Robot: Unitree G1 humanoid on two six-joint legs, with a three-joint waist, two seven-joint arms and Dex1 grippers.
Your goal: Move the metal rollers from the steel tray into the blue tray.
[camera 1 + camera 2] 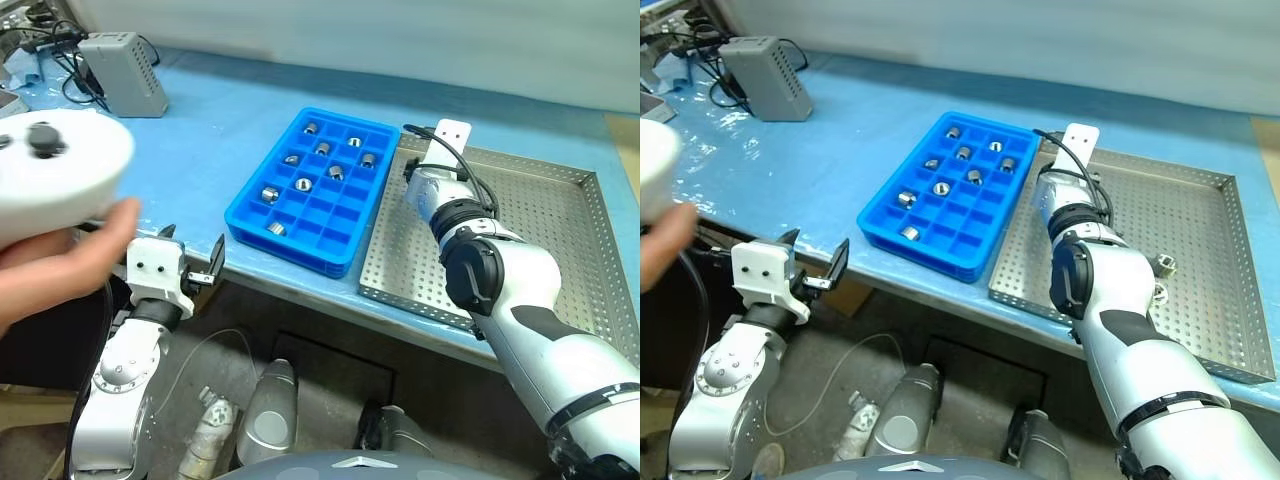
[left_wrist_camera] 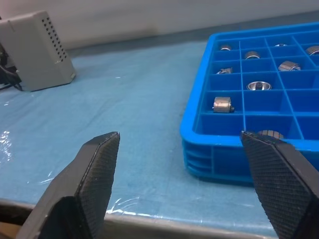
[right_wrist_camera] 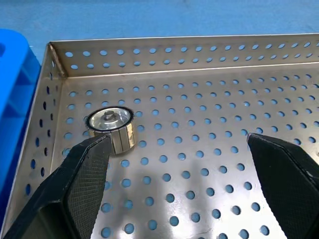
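The blue tray [image 1: 300, 225] lies on the blue table with several metal rollers [image 1: 304, 184] in its cells. To its right sits the steel tray [image 1: 560, 200]; three rollers [image 1: 1164, 264] lie on its perforated floor. My right gripper [image 3: 177, 141] hovers open just above that floor near the corner beside the blue tray. One roller [image 3: 110, 128] stands just ahead of one fingertip [image 3: 97, 149], not between the jaws. My left gripper [image 1: 190, 262] is open and empty at the table's front edge, short of the blue tray [image 2: 214, 134].
A grey box [image 1: 125, 75] with cables stands at the table's far left. A person's hand [image 1: 70, 265] holds a white controller [image 1: 50, 165] close above my left arm. The table's front edge runs just ahead of the left gripper.
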